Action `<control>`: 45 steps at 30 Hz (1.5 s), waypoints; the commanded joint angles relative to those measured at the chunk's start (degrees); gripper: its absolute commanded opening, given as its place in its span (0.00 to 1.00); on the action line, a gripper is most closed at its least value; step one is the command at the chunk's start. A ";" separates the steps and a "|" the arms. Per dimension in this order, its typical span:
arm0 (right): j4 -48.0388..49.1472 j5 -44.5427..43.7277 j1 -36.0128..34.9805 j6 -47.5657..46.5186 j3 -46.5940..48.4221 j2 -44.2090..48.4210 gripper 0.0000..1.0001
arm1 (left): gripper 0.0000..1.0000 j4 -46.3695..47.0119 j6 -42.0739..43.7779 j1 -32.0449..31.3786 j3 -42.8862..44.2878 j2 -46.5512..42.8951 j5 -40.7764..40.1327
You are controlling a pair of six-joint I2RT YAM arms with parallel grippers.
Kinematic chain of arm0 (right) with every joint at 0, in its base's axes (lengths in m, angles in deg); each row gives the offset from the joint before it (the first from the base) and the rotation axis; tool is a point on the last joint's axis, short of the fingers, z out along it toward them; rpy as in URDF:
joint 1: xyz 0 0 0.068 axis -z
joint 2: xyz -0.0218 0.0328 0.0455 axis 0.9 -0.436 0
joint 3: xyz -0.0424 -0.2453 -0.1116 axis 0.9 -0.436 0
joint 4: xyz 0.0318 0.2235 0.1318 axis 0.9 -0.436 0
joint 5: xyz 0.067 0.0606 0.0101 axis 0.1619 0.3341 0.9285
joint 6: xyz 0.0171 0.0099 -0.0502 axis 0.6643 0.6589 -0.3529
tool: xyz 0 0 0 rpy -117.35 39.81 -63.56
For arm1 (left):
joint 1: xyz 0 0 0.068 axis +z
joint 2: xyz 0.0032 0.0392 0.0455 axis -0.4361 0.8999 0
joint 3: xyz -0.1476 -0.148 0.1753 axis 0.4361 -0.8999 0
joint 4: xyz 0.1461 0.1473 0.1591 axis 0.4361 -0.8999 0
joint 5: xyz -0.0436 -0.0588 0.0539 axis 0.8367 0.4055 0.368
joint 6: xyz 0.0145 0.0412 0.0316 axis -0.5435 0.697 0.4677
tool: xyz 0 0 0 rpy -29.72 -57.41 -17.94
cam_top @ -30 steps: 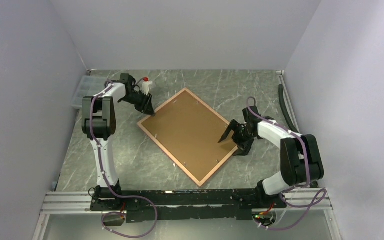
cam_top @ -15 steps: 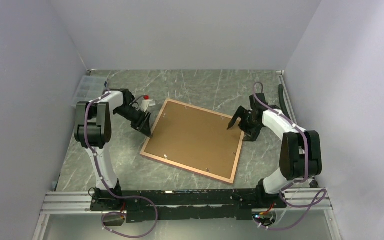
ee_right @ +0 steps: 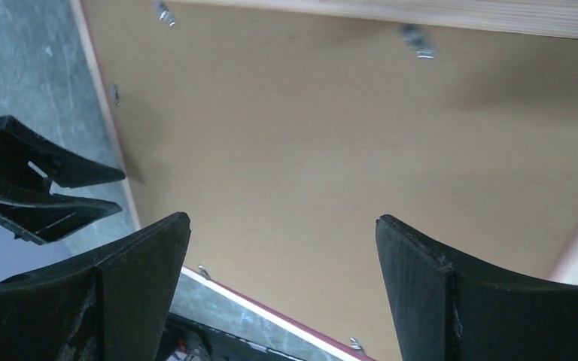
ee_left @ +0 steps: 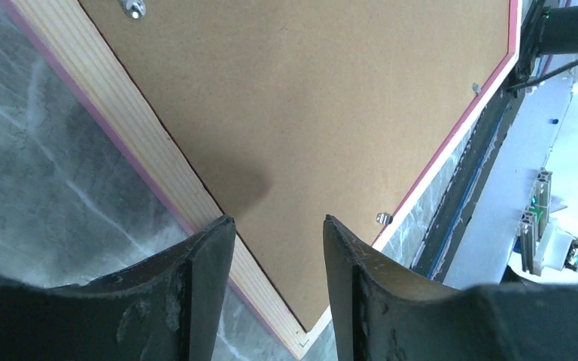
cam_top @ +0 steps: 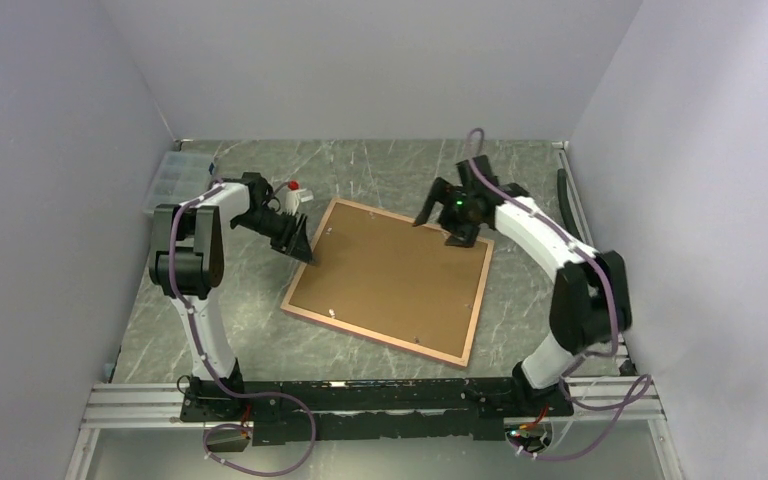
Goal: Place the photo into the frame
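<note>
**A:** Where does the frame [cam_top: 372, 336] sit?

**B:** Flat on the table [cam_top: 250, 320], tan back upward, directly below both pincers. The left pincer [cam_top: 298, 243] hangs over the middle of its left edge. In that wrist's view the frame's wooden rail runs beneath the gap between the tips. The right pincer [cam_top: 436, 230] hovers above the far edge, right of its middle.

**A:** Is either one gripping anything?

**B:** No. The left pincer's jaws stand partly apart with nothing pinched. The right one's are spread wide over the brown backing board [cam_top: 390, 275], and as far as I can tell they don't touch it.

**A:** Why is the frame back-up?

**B:** I'd judge it's so the board and its small metal tabs [ee_right: 415, 41] can be reached from above, since loading happens from that side.

**A:** And the photo?

**B:** It's not in view anywhere. I can't tell whether it lies under the board.

**A:** What about the surroundings?

**B:** The tabletop is grey-green, marbled, hard and smooth, so the frame would likely slide if nudged. Plain pale walls [cam_top: 380, 60] close in on three sides. Just behind the left pincer is a small white part of its arm, with a red top [cam_top: 297, 197]. Further off to its left, a clear plastic box [cam_top: 165, 178] sits against the wall.
</note>
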 commanded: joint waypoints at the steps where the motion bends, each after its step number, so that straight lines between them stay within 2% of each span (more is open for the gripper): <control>1: 7.33 2.01 -5.75 5.41 6.36 -8.27 0.97 | 0.53 7.24 -2.63 -1.52 -4.28 -0.51 -7.74; 7: 11.81 4.23 -12.36 8.30 20.37 -23.15 0.91 | 0.48 11.54 -5.44 -4.28 -6.00 -2.69 -17.53; 11: 13.17 5.30 -15.40 8.94 28.07 -30.98 0.86 | 0.48 12.42 -6.77 -4.66 -6.05 -1.50 -19.91; 16: 14.12 7.41 -17.47 9.91 34.65 -37.63 0.83 | 0.54 13.17 -7.31 -4.50 -6.11 -1.71 -21.38; 22: 16.29 8.23 -17.81 10.96 34.63 -38.31 0.81 | 0.64 11.76 -7.46 -0.87 -4.11 -7.48 -15.76; 27: 18.39 9.14 -17.84 12.17 33.08 -38.29 0.81 | 0.68 13.27 -6.42 0.25 -4.11 -9.94 -15.38; 28: 18.62 9.30 -17.88 12.36 33.05 -38.55 0.81 | 0.70 13.47 -6.17 0.17 -4.26 -9.29 -15.06; 29: 18.80 9.54 -17.86 12.62 33.08 -38.71 0.81 | 0.88 13.42 -5.87 0.15 -4.29 -8.49 -14.30; 30: 19.18 9.80 -17.83 12.90 33.14 -38.90 0.80 | 0.94 13.02 -4.96 0.04 -4.31 -7.49 -13.49; 31: 19.34 9.93 -17.94 13.04 33.28 -39.12 0.80 | 0.94 12.21 -4.22 -0.19 -4.13 -6.45 -12.47; 37: 20.00 10.38 -18.02 14.03 34.44 -41.06 0.80 | 0.94 12.83 -3.32 -2.25 -4.92 -3.46 -12.38; 40: 20.03 10.56 -18.20 14.58 35.41 -42.07 0.79 | 0.81 13.93 -3.20 -3.31 -5.63 -1.94 -15.69; 45: 19.61 10.91 -18.44 15.23 37.87 -44.41 0.77 | 0.65 16.35 -2.68 -4.63 -8.61 -2.23 -19.08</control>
